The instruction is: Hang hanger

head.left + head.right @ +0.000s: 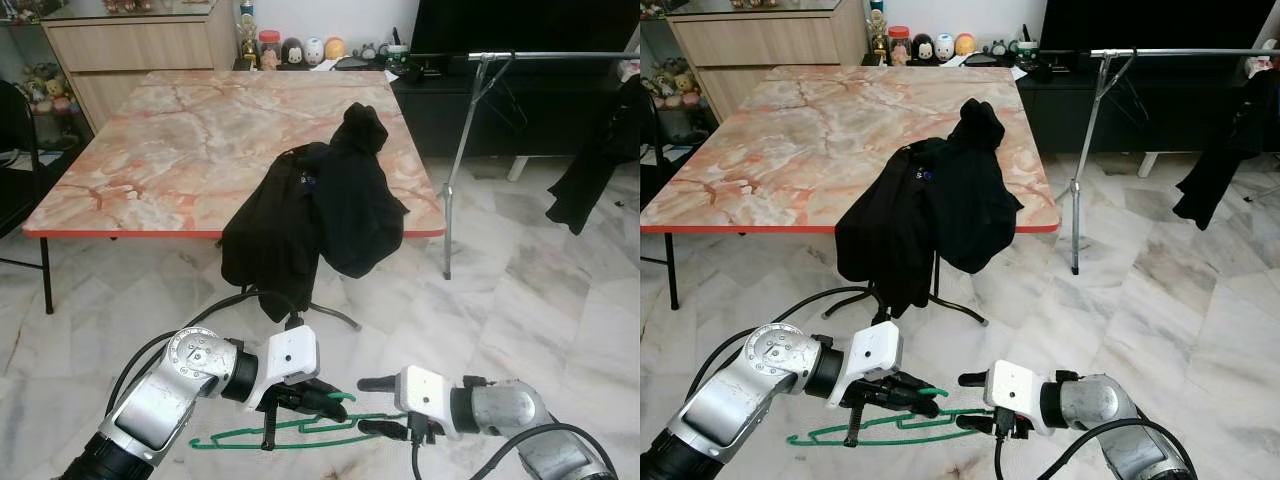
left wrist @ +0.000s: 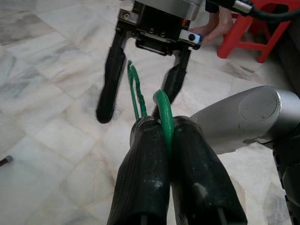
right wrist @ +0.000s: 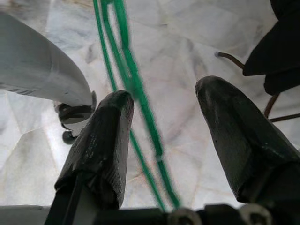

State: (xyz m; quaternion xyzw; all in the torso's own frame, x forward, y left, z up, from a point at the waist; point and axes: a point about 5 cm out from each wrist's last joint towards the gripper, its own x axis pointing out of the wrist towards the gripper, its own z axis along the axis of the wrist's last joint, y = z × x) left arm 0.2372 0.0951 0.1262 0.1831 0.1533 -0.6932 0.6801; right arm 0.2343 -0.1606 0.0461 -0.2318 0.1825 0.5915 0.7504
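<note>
A green wire hanger (image 1: pixel 290 432) is held high over the marble floor, lying roughly level. My left gripper (image 1: pixel 336 404) is shut on its hook end; in the left wrist view the green hook (image 2: pixel 163 117) is pinched between the two black fingers. My right gripper (image 1: pixel 378 406) faces it from the right and stands open. In the right wrist view the hanger's wires (image 3: pixel 136 84) run through the gap between its fingers (image 3: pixel 110 122) without being clamped. A silver clothes rail (image 1: pixel 545 55) on a stand is at the back right, with a few hangers on it.
A marble-topped table (image 1: pixel 180 140) with a red edge stands ahead, with black clothes (image 1: pixel 320 215) draped over its front edge. A dark garment (image 1: pixel 590 170) hangs at the far right. A person's foot (image 2: pixel 218 26) and a red stool (image 2: pixel 243 33) are behind me.
</note>
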